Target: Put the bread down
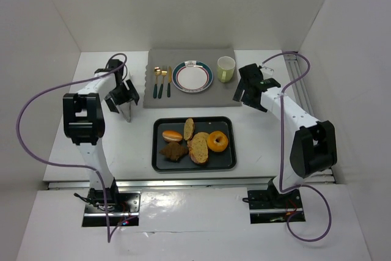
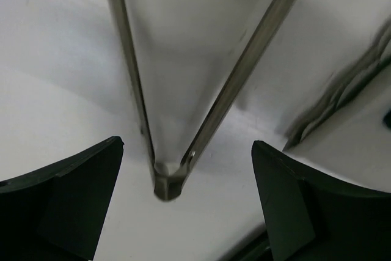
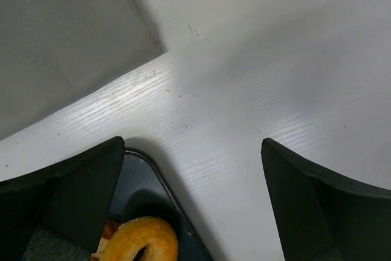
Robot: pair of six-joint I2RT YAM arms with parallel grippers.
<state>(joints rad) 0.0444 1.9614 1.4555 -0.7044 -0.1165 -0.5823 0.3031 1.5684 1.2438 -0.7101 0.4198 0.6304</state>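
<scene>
Centrally on the white table (image 1: 256, 129), a dark tray (image 1: 160, 162) holds the bread: a golden roll (image 1: 172, 135) at its 10 o'clock, a narrow slice (image 1: 189, 128) at 12 o'clock, a larger slice (image 1: 198, 148) in the middle, a dark brown piece (image 1: 174, 151) at 8 o'clock and a ring-shaped bagel (image 1: 217, 141) at 3 o'clock. None of it has left the tray. At 12 o'clock from the tray lies a grey mat (image 1: 153, 99) carrying cutlery (image 1: 162, 82), a rimmed plate (image 1: 192, 76) and a pale green cup (image 1: 226, 68).

The left end effector (image 1: 122, 99) hangs at 10 o'clock from the tray, spread fully wide. Metal tongs (image 2: 168, 181) lie on the table under it, their hinge end between the dark fingers (image 2: 67, 200) with a clear gap on either side, so nothing is gripped.

The right end effector (image 1: 247, 96) sits at 2 o'clock from the tray, just off the mat's corner. Its wrist view shows its fingers (image 3: 324, 206) wide apart and empty over bare table, with the tray's corner and the bagel at 7 o'clock.
</scene>
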